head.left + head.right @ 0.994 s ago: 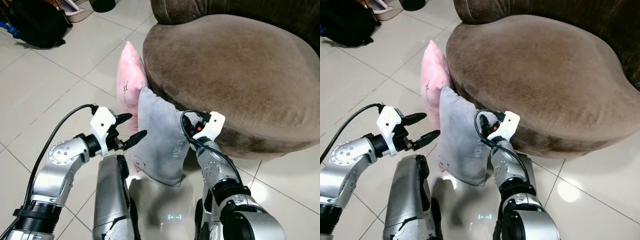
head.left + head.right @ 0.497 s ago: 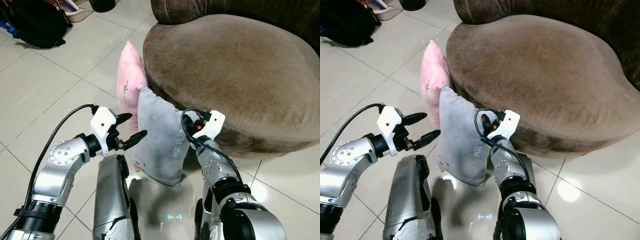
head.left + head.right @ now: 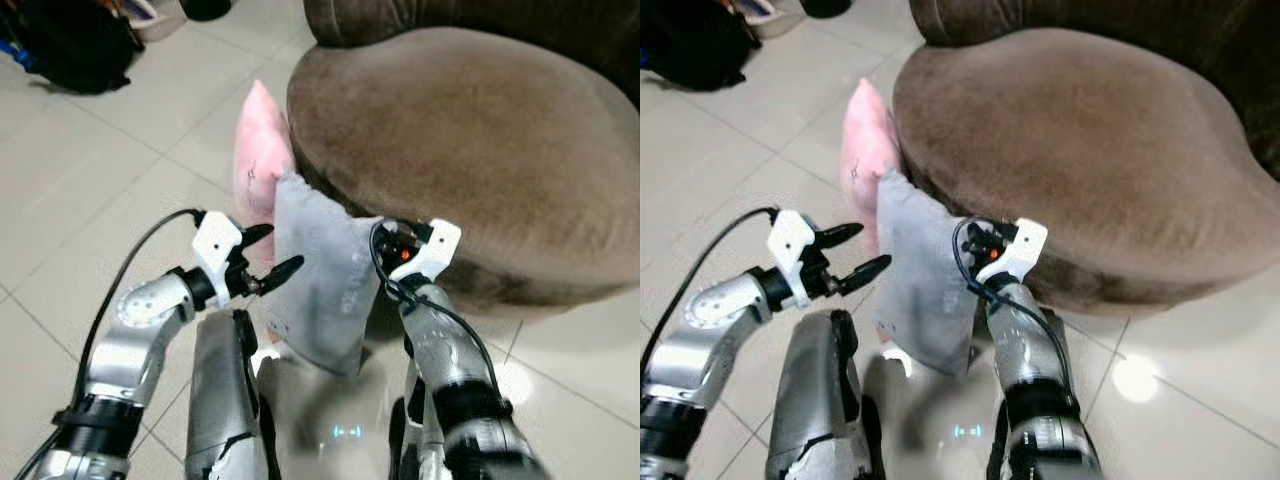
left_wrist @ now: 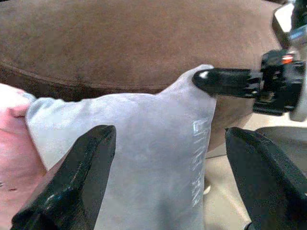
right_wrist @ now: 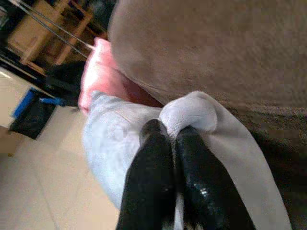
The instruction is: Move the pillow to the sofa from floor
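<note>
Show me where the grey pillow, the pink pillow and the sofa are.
grey pillow point(image 3: 318, 280), left eye view, middle of its face.
pink pillow point(image 3: 260, 150), left eye view, upper half.
sofa point(image 3: 470, 140), left eye view, seat cushion top.

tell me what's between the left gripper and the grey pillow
Nothing: the left wrist view shows only open air between the open left gripper and the grey pillow, whose corner the right gripper pinches.

Glossy pale tiled floor point(image 3: 90, 170), black bag point(image 3: 70, 45) at far left.
</note>
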Robot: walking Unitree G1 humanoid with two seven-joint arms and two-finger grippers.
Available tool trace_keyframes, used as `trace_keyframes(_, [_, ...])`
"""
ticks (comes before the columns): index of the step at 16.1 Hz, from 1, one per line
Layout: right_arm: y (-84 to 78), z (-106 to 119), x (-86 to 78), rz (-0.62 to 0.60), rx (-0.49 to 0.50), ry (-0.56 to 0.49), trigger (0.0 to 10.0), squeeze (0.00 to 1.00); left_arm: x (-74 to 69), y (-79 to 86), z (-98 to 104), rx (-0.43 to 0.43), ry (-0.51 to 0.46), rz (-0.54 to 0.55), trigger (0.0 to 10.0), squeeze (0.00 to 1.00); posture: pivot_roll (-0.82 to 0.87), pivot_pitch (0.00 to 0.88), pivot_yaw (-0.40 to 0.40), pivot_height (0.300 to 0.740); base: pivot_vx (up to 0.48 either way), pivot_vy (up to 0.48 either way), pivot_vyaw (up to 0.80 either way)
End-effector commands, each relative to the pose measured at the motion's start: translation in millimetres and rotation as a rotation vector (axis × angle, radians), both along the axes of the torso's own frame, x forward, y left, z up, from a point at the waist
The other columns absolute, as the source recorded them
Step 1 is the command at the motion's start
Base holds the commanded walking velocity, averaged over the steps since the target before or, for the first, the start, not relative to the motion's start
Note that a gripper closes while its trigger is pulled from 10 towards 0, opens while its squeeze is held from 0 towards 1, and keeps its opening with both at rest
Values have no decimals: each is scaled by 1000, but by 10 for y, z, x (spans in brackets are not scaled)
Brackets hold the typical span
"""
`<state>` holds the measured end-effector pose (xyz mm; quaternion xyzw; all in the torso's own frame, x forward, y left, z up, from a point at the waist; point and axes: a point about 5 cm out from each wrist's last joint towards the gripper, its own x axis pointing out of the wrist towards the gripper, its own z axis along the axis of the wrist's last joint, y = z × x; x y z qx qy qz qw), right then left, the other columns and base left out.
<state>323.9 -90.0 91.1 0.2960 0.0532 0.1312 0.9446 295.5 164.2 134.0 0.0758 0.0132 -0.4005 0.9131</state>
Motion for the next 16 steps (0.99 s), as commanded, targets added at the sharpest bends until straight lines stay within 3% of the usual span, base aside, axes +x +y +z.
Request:
trace_keyframes(1, [154,178,-9,45,45,-65,0,0,-13,5,-33,15,0,5,10000,0,64,171,42,460,0,0,0])
trace_keyframes(3, [93,783,-96,69,133,-226,0,0,7,-59,-55,-11,-4,11,10000,0,34,140,23,460,0,0,0])
trace_keyframes(4, [76,891,-91,71,146,-254,0,0,17,-74,-57,-14,-6,12,10000,0,20,127,17,460,0,0,0])
trace_keyframes(5, [-4,1327,-102,63,185,-354,0,0,34,-109,-46,-31,-21,17,10000,0,13,110,8,460,0,0,0])
trace_keyframes(6, [-53,1549,-103,55,199,-407,0,0,47,-127,-37,-36,-29,16,10000,0,5,98,2,460,0,0,0])
trace_keyframes(8, [-285,2305,-75,-5,207,-609,0,0,104,-178,2,-59,-48,17,10000,0,-13,76,4,460,0,0,0])
trace_keyframes(9, [-490,2752,-82,-68,185,-735,0,0,129,-204,2,-63,-50,14,10000,0,-19,68,6,460,0,0,0])
trace_keyframes(11, [-673,3048,-116,-134,175,-816,0,0,140,-222,5,-66,-55,8,10000,0,-21,65,5,460,0,0,0])
trace_keyframes(12, [-818,3171,-125,-206,89,-858,0,0,142,-227,5,-69,-58,9,10000,0,-27,58,5,460,0,0,0])
trace_keyframes(13, [-818,3171,-125,-206,89,-858,0,0,142,-227,5,-69,-58,9,10000,0,-27,58,5,460,0,0,0])
trace_keyframes(14, [-1021,3195,-113,-313,-65,-829,7922,0,146,-233,2,-71,-66,13,10000,0,-26,56,2,460,0,0,0])
trace_keyframes(15, [-1066,2937,-16,-323,-198,-709,10000,0,148,-232,0,-67,-69,21,10000,0,-25,57,6,460,0,0,0])
trace_keyframes(16, [-993,2614,87,-273,-302,-580,10000,0,152,-226,-1,-56,-74,29,10000,0,-25,57,6,460,0,0,0])
